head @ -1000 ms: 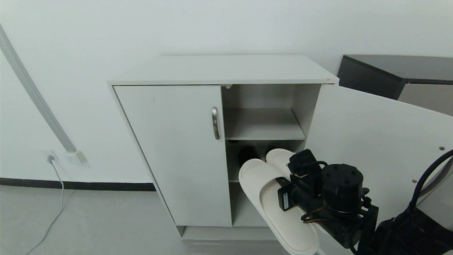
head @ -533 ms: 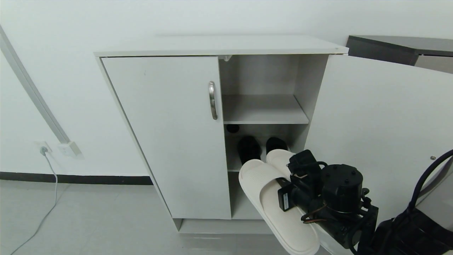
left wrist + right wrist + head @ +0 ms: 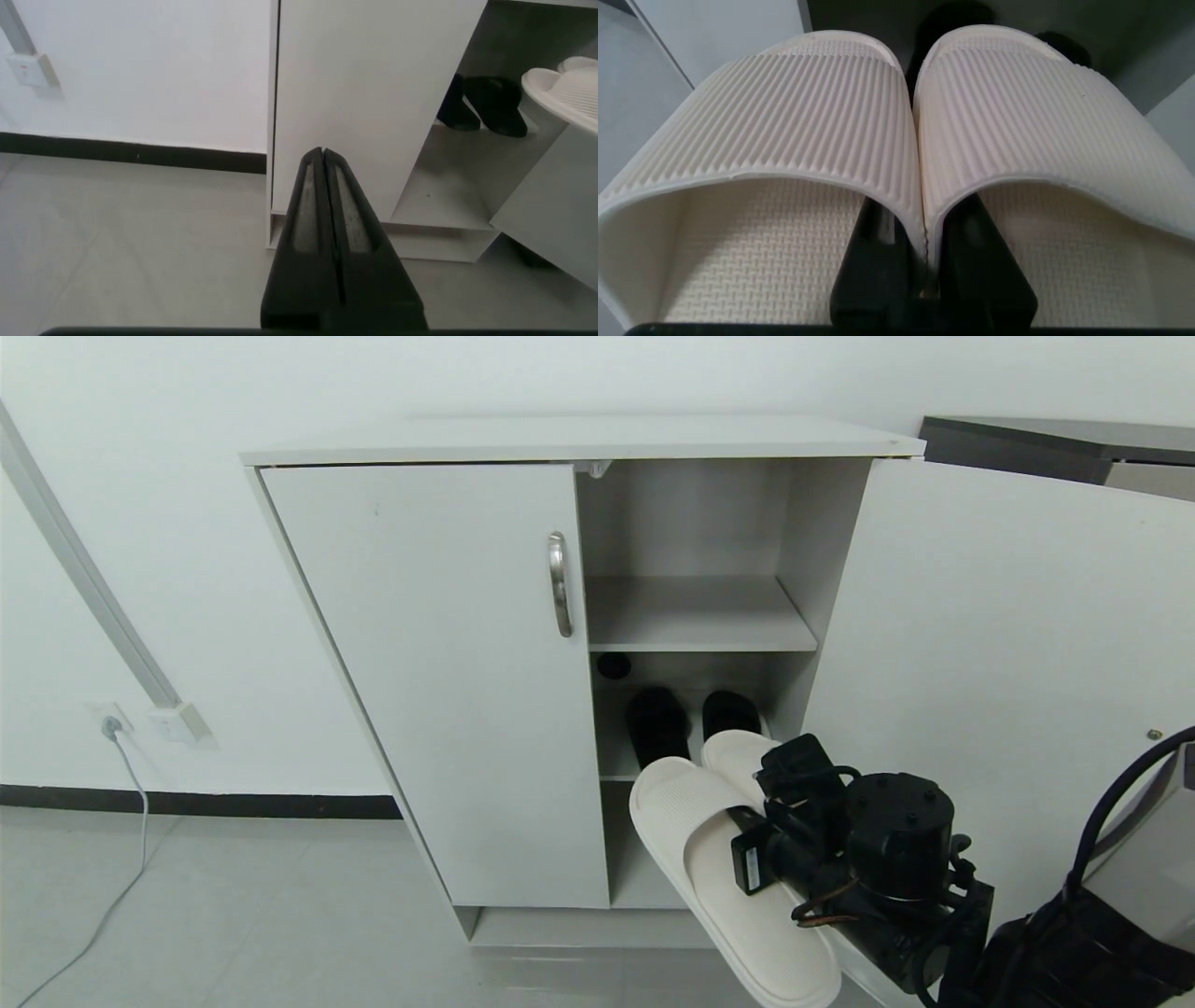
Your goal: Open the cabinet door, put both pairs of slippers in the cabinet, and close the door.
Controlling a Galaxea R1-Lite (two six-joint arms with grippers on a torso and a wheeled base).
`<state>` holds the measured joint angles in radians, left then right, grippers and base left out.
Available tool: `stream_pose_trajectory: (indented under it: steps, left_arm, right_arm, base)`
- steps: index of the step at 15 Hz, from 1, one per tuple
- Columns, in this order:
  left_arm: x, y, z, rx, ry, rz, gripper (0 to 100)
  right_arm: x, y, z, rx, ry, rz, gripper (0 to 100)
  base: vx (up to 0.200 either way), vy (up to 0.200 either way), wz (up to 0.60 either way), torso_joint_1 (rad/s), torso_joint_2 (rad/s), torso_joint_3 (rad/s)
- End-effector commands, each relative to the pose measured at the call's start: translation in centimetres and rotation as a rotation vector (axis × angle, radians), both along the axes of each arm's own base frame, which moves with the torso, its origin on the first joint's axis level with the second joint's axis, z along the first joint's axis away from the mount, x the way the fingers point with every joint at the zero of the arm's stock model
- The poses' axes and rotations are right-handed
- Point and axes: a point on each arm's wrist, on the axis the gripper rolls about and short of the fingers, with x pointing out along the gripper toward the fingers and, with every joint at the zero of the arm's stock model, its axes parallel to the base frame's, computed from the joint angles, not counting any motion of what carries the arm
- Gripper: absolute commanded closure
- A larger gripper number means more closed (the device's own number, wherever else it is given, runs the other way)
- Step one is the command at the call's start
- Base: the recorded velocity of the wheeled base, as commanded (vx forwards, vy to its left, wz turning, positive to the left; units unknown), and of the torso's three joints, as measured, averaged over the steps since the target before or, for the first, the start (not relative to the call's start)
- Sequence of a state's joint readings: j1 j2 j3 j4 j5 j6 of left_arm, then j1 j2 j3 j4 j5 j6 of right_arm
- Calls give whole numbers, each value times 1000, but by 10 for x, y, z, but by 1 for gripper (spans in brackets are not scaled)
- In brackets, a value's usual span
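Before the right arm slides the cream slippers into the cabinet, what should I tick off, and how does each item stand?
1. White right cabinet door swung open: ok.
2. Cream ribbed slippers pinched as a pair in the right gripper: ok.
3. Black slippers on the middle shelf: ok.
4. Bare upper shelf free: ok.
5. Room left beside the black pair: cannot tell.
6. Left gripper shut, empty, away from the opening: ok.

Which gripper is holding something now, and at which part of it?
The right gripper clamps the white slippers by their touching inner strap edges; the left gripper holds nothing.
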<state>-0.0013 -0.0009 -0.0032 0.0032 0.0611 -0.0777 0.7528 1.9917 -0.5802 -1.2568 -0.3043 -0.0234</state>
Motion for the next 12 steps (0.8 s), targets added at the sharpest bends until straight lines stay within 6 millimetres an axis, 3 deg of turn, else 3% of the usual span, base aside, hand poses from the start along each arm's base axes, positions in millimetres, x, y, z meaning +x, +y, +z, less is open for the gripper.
stream_pose_trajectory:
  steps: [1,6,9,12]
  left_arm:
    - [0,0,0,-1,1,2,100]
    - [0,0,0,1,1,-1,100]
    - [0,0,0,9,1,0,100]
    - [0,0,0,7,1,-1,100]
  right_arm:
    - [1,1,-4,-7,4,1,100]
    - [9,3,-8,-41,-81,-11,100]
    - [23,42,24,4,-67,-193,100]
    - [35,63,55,83,8,-336,100]
  base:
    - [0,0,0,0,0,0]
    - [0,0,0,0,0,0]
    - [0,0,0,0,0,0]
    - [0,0,0,0,0,0]
